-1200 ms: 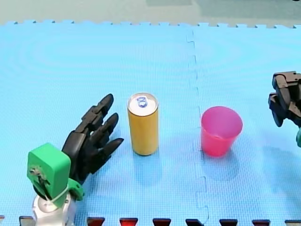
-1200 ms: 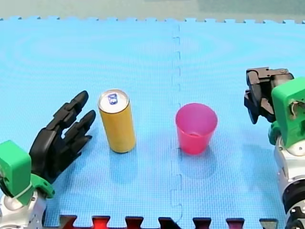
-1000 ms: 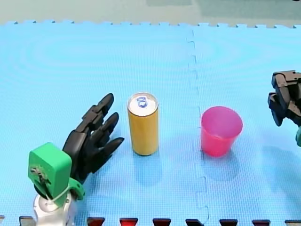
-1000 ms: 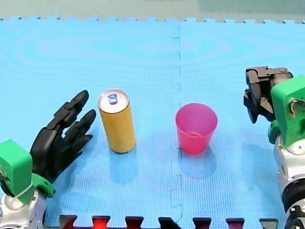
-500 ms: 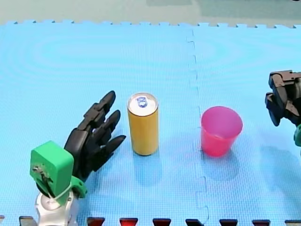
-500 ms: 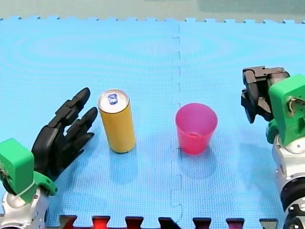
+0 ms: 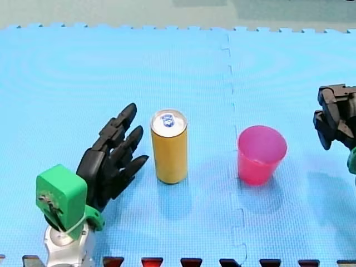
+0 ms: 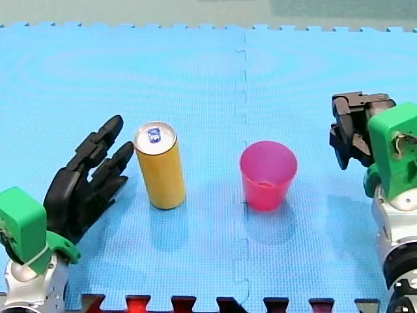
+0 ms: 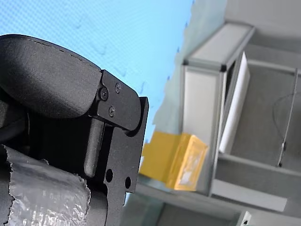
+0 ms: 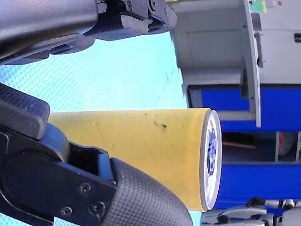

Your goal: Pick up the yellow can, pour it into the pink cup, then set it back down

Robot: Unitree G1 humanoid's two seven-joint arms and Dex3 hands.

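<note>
The yellow can [image 7: 169,149] stands upright on the blue foam mat [image 7: 183,67], its silver top facing up. Just to its left is my left hand [image 7: 132,138], fingers pointing at the can's side with a narrow gap between them. In the second wrist view the can [image 10: 141,146] lies close between the black fingers [image 10: 136,197], untouched as far as I can see. The pink cup [image 7: 260,156] stands upright to the can's right. My right hand [image 7: 329,119] hangs at the far right, beyond the cup, fingers curled and holding nothing.
A seam in the mat [image 7: 232,111] runs front to back between can and cup. The mat's front edge [image 7: 189,260] has red tabs. Beyond the mat's far edge the first wrist view has a metal shelf frame [image 9: 202,117] and a yellow box [image 9: 174,160].
My left hand has crept forward and a little closer to the can. The right hand has shifted slightly toward the cup. Can and cup have not moved.
</note>
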